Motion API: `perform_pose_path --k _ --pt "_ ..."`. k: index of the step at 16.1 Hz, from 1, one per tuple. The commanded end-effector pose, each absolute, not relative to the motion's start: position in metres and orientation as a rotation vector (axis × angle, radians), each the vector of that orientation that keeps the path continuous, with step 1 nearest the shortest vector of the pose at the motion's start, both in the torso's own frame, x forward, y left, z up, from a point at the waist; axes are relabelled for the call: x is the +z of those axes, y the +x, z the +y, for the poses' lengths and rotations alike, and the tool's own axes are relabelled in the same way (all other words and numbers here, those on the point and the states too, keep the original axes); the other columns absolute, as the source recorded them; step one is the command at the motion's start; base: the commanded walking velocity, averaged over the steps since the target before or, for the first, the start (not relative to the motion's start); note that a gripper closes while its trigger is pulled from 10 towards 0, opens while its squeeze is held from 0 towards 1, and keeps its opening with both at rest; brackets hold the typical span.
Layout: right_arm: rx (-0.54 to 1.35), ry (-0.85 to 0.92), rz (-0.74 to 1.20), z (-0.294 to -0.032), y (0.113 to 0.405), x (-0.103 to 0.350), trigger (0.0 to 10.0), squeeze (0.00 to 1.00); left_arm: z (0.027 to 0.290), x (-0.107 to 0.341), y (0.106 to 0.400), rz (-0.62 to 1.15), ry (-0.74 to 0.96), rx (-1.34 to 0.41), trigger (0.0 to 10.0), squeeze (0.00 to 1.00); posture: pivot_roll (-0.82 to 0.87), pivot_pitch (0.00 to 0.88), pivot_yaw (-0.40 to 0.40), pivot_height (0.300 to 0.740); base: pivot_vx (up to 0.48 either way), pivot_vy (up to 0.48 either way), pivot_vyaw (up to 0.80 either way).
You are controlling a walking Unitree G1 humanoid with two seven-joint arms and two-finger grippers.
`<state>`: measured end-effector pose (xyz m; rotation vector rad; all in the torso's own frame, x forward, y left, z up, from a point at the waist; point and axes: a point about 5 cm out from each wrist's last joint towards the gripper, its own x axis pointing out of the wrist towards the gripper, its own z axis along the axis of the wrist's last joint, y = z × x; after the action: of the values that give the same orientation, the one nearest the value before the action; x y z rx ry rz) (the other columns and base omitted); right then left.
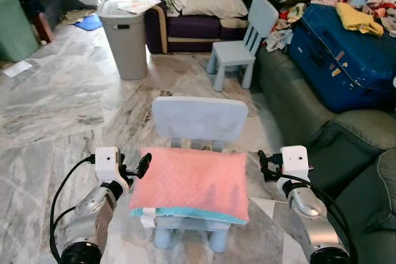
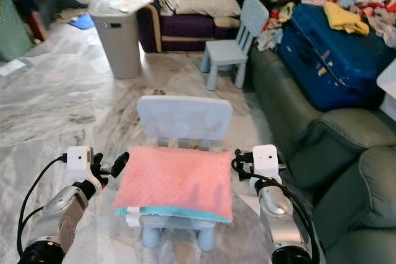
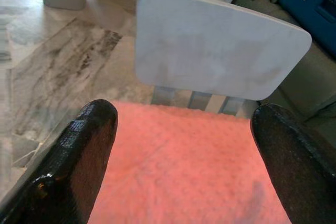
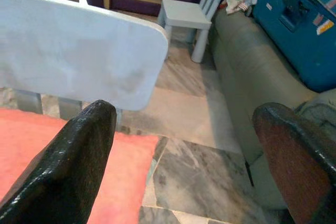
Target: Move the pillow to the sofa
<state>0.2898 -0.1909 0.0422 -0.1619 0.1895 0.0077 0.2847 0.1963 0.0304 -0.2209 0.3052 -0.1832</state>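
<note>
Fingers of the left gripper stand spread wide and hold nothing, poised just beside the left edge of the pillow, which looks like a bracketing stance for a two-sided pinch, since a soft cushion is easier to lift squeezed from both ends than from one. The left wrist view looks between these two blunt, glossy black fingers straight across the pillow's top. That pillow lies flat on the seat of a small pale blue chair, covering the seat from edge to edge and overhanging its front edge; its upper face is a salmon-pink fabric with a fine dimpled nap, a turquoise band runs along the front underside, and the plump rectangle should dent readily under pressure. The chair's backrest is a smooth, rounded plastic panel that rises behind the pillow's far edge, so a lift probably has to go up and toward the robot. The right gripper mirrors the left just off the pillow's right edge, its fingers likewise well apart and empty. Further right sits the dark green sofa, matte and cushioned, with a hard blue suitcase and loose clothes on its far end, so the nearer seat seems the likeliest landing spot.
</note>
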Motion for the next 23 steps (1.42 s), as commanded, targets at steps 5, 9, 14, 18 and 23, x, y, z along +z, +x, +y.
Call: perform_pose_path --k 5,9,14,18,23 --pt "0.000 -0.126 0.177 -0.192 0.291 0.048 10.0 0.00 0.196 0.030 0.277 0.303 -0.194 -0.203 10.0 0.00 0.00 0.003 -0.009 0.740 0.000 0.000 0.00" --pt "-0.005 -0.113 0.196 -0.194 0.276 0.043 10.0 0.00 0.195 0.022 0.257 0.324 -0.170 -0.223 10.0 0.00 0.01 0.057 -0.015 0.740 0.000 0.000 0.00" --pt "-0.007 -0.101 0.234 -0.193 0.253 0.036 10.0 0.00 0.201 0.015 0.229 0.370 -0.168 -0.211 10.0 0.00 0.01 0.126 -0.011 0.740 0.000 0.000 0.00" --pt "-0.021 -0.089 0.263 -0.195 0.241 0.032 10.0 0.00 0.204 0.013 0.216 0.401 -0.152 -0.219 10.0 0.00 0.02 0.167 0.004 0.740 0.000 0.000 0.00" --pt "-0.011 -0.085 0.300 -0.195 0.229 0.029 10.0 0.00 0.209 0.016 0.205 0.418 -0.146 -0.202 10.0 0.00 0.03 0.207 0.001 0.740 0.000 0.000 0.00"
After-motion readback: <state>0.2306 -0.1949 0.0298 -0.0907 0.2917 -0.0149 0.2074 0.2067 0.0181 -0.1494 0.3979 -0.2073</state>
